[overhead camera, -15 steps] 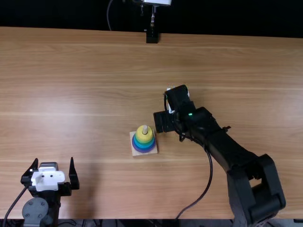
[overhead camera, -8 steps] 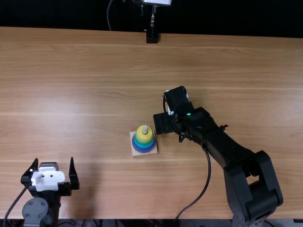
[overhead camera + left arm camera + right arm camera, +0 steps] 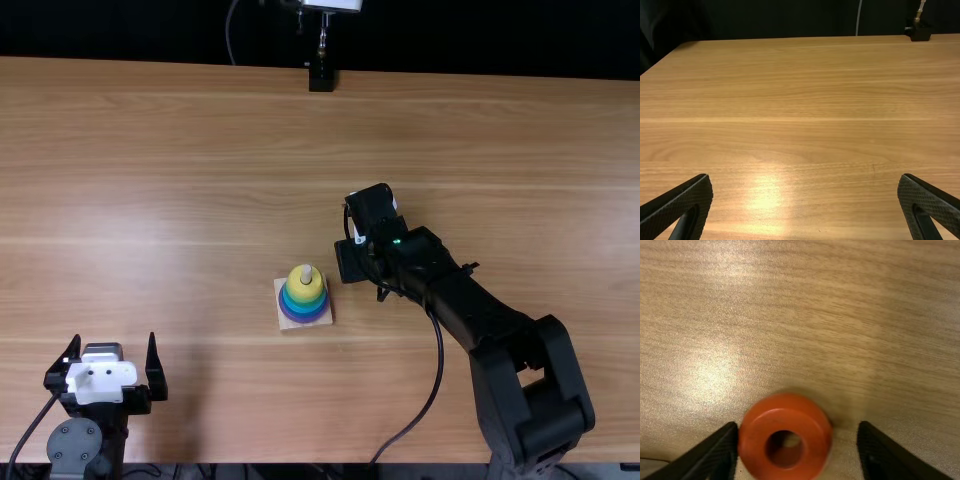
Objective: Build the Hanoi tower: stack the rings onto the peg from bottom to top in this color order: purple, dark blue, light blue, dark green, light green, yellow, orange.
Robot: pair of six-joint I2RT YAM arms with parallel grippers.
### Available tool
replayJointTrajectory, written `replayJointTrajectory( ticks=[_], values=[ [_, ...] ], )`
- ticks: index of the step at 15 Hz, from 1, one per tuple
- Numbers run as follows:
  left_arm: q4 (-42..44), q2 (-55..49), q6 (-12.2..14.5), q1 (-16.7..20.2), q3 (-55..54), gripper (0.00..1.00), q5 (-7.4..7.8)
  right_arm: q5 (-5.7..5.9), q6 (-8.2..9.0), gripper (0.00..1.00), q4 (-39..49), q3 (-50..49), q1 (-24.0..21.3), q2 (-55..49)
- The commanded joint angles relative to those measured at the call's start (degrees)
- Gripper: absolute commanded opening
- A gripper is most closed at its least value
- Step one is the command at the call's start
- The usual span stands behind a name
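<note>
The likeliest fault from here is an uneven grasp. The orange ring lies on the counter between the right claw's spread fingers, close beside one and with a wider gap to the other. If they close as they stand, the nearer finger would probably meet the ring first and push it sideways, or tip it if contact comes low or off its middle. The ring is smooth-looking and rounded, so a grip too near its upper edge could let it slip out on the lift. It seems to be the last piece: the yellow ring tops the stack, with the tip of the peg standing above it. That short tip leaves little to catch the hole, so a ring held off centre or tilted might perch on the peg or roll off. The tower is near the right claw, so a low swing across could knock the rings or shove the square base. The left claw, its fingers wide apart and empty, is well away and poses little risk.
</note>
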Motion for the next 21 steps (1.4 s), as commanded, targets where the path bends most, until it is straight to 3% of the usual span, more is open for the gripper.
replayJointTrajectory(
  ticks=[1,2,7,12,18,21],
  values=[
    [-4.55,-0.67,0.24,0.46,-5.93,1.0,-0.05,0.2,0.09,0.09,0.03,-0.57,0.38,1.05],
    [-4.55,-0.67,0.24,0.46,-5.93,1.0,-0.05,-0.12,0.09,0.0,0.03,-0.66,0.38,0.96],
    [-4.55,-0.67,0.24,0.46,-5.93,1.0,-0.05,-0.02,-0.23,0.0,-0.6,0.22,0.47,0.26],
    [-4.55,-0.67,0.24,0.46,-5.93,1.0,-0.05,-0.02,-0.33,0.0,-17.58,9.19,0.64,-8.7],
    [-4.55,-0.67,0.24,0.46,-5.93,1.0,-0.05,-0.12,-0.55,0.0,-30.87,20.79,3.28,-13.45],
    [-4.55,-0.67,0.24,0.46,-5.93,1.0,-0.05,-2.97,-0.44,0.0,-35.62,25.27,6.09,-13.54]
  ],
)
